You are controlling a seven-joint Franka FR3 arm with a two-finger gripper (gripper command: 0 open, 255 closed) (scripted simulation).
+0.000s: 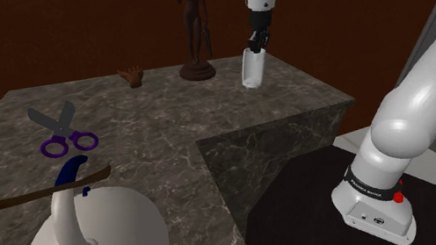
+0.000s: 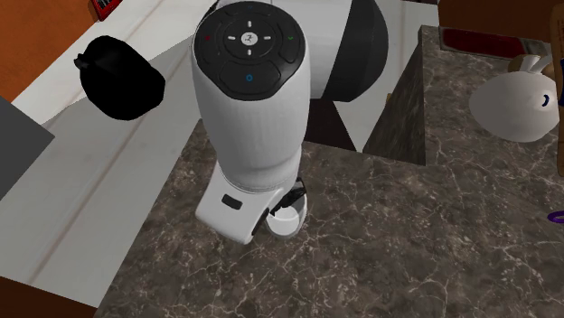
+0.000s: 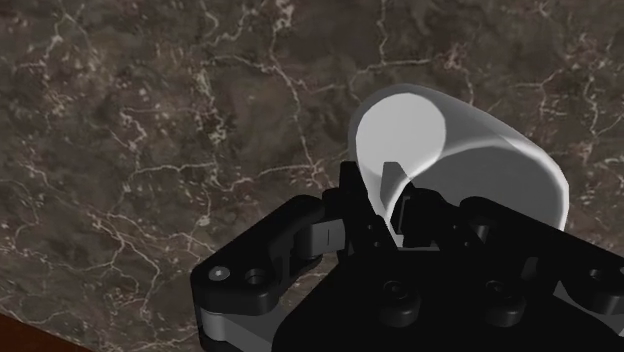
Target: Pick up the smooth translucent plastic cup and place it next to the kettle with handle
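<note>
While the end effector (image 1: pixel 256 47) pinches the cup (image 1: pixel 253 69) by its wall, the cup hangs just beneath it, seemingly clear of the table (image 1: pixel 143 110).
Risk: the one-sided rim grip may let it swing or slip on the carry to the kettle (image 1: pixel 92 242), well away. Long axis near upright, slightly tilted; mouth faces the end effector.

**Cup in the tool, well apart from the kettle**

The tool (image 1: pixel 256 45) grips the pale cup (image 1: pixel 253 70) by its top edge. The cup is tilted, at the far corner of the marbled desk (image 1: pixel 163 125) and near a dark figurine (image 1: pixel 195 27). The white kettle (image 1: pixel 92 242) stands at the near edge. Purple-handled scissors (image 1: pixel 61 132) lie open behind the kettle. A small brown hand (image 1: pixel 134 75) sits near the figurine.
</note>
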